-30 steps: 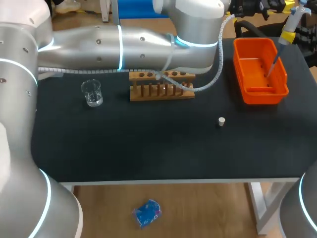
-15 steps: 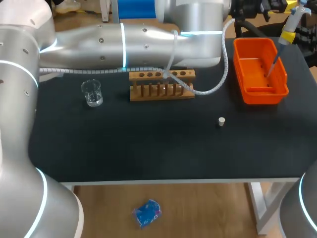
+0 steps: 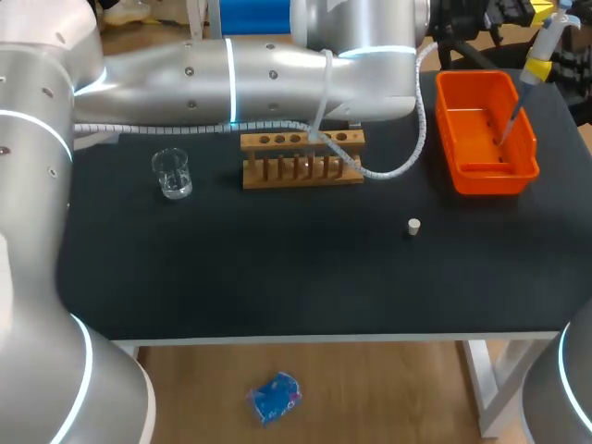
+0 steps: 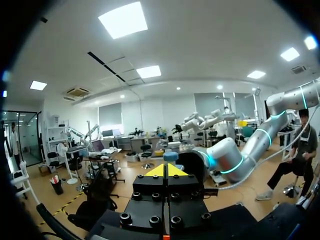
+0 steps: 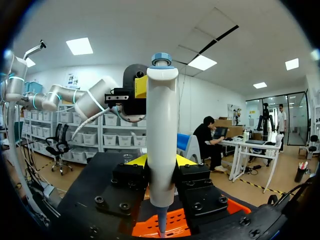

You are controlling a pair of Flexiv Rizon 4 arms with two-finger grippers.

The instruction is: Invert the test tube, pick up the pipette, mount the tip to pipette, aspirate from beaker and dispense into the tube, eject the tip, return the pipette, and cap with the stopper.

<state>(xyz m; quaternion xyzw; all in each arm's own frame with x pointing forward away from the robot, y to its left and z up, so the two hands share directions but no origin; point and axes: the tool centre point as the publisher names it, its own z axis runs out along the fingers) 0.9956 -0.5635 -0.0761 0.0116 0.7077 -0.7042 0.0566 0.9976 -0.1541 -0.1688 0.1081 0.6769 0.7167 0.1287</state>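
My right gripper [image 5: 161, 162] is shut on the white pipette [image 5: 162, 135], whose body stands upright between its two yellow fingers. In the head view the pipette [image 3: 538, 51] hangs at the far right with its thin tip [image 3: 509, 122] down inside the orange bin [image 3: 481, 166]. My left arm reaches across the back of the table. Its gripper [image 4: 167, 170] is shut, and in the right wrist view that gripper [image 5: 141, 87] sits just behind the pipette's top, close to the blue plunger knob [image 5: 161, 59]. A small white stopper [image 3: 413, 226] lies on the black mat.
A wooden tube rack [image 3: 302, 159] stands at the back middle, partly crossed by my left arm's cable. A clear beaker [image 3: 172, 173] stands to its left. The orange bin [image 5: 150, 227] lies under my right gripper.
My left arm has shifted slightly up and toward the back, uncovering more of the rack. The pipette and my right gripper stay where they were.
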